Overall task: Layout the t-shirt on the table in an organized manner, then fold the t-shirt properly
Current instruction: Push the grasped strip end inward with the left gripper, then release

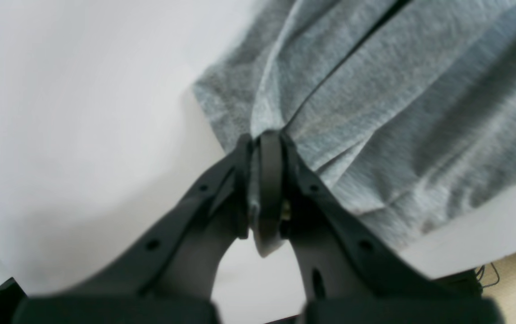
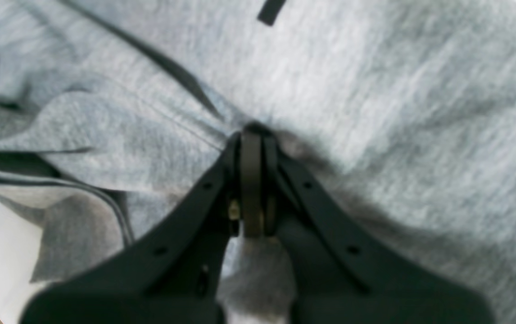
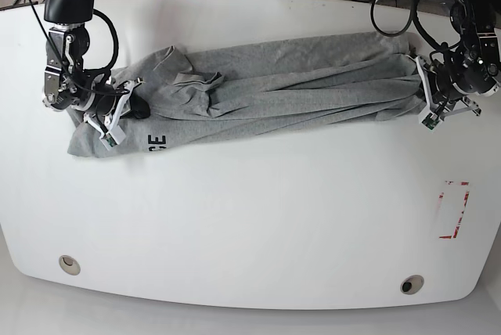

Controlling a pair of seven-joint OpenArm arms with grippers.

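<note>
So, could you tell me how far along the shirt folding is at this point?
Early. Done: the t-shirt is stretched lengthwise across the table, though bunched into a narrow, wrinkled band rather than spread flat. In hand: the left claw is shut on one end and the right claw is shut on the other, near the lettering. Left: opening it out flat, smoothing the wrinkles, then all the folds.

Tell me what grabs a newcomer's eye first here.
The grey t-shirt is stretched in a long wrinkled band across the far half of the white table. The right gripper and the left gripper each pinch one end. A red tape rectangle sits near the table's edge on the left arm's side.
</note>
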